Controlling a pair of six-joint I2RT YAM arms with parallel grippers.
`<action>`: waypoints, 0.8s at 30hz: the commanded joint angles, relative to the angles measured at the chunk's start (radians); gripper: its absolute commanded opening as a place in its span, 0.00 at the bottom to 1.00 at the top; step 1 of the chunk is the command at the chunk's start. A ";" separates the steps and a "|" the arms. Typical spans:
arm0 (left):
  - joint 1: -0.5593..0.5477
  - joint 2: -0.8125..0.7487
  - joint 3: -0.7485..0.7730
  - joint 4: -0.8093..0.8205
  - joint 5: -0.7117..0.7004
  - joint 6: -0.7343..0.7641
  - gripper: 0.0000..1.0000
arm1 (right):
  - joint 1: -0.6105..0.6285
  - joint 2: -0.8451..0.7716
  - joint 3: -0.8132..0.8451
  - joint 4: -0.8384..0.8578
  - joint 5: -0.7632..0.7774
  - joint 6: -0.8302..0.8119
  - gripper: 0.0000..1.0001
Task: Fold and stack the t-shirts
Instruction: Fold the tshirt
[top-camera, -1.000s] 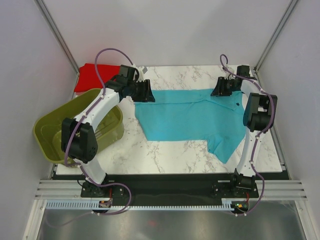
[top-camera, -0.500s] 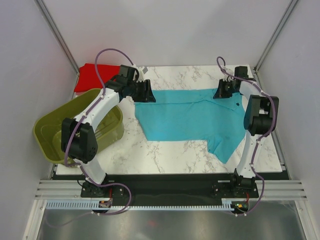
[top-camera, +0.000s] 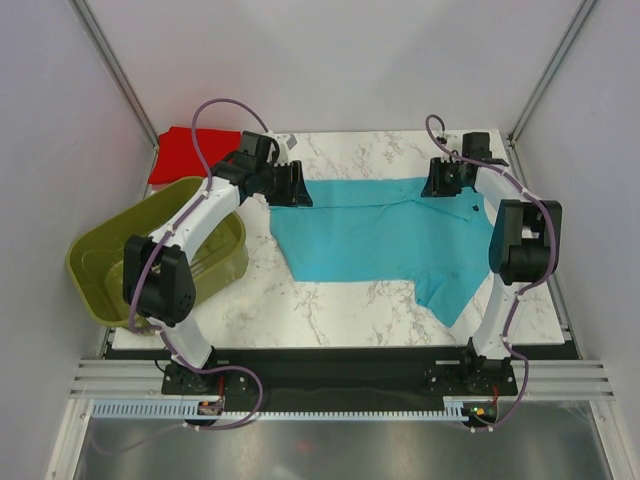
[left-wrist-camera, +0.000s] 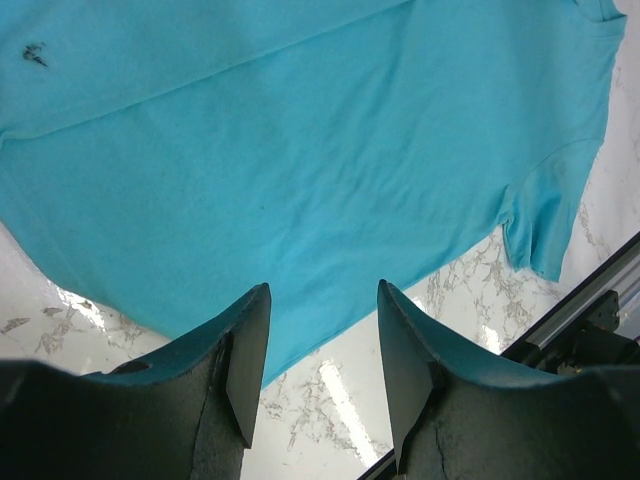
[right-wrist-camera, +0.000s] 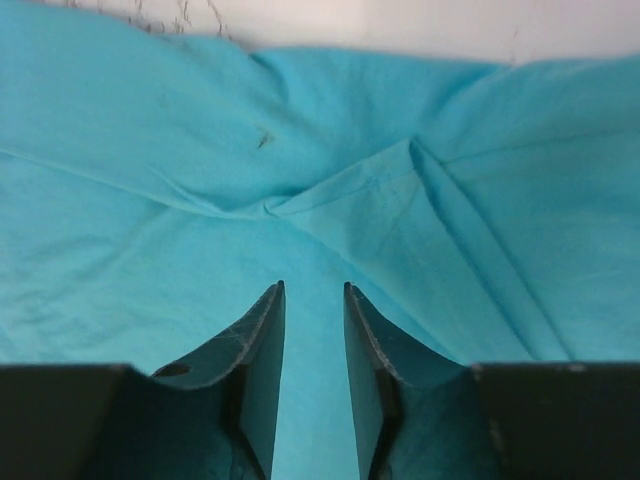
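Observation:
The turquoise t-shirt (top-camera: 380, 235) lies spread flat on the marble table (top-camera: 330, 305), with one sleeve pointing to the near right. My left gripper (top-camera: 295, 190) hovers over its far left corner, open, with nothing between the fingers; in the left wrist view it (left-wrist-camera: 324, 290) frames the shirt (left-wrist-camera: 300, 150) and its hem. My right gripper (top-camera: 438, 180) is at the shirt's far right by the neck. In the right wrist view its jaws (right-wrist-camera: 313, 290) stand a narrow gap apart above wrinkled cloth (right-wrist-camera: 200, 220). The red t-shirt (top-camera: 180, 155) lies folded at the far left.
An olive-green basket (top-camera: 100, 270) sits tilted off the table's left edge, next to the left arm. White walls enclose the table on three sides. A black rail (top-camera: 340, 360) runs along the near edge.
My right gripper has shifted a little left and risen over the neck area. The left arm and the shirt look unchanged.

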 joint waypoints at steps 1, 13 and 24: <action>-0.010 -0.042 -0.006 0.011 0.045 -0.021 0.54 | -0.009 0.028 0.102 0.035 -0.014 -0.013 0.39; -0.015 -0.036 0.002 0.011 0.065 -0.010 0.54 | -0.058 0.246 0.333 -0.063 -0.157 -0.113 0.42; -0.015 -0.020 0.011 0.009 0.069 -0.012 0.54 | -0.064 0.351 0.397 -0.102 -0.194 -0.180 0.44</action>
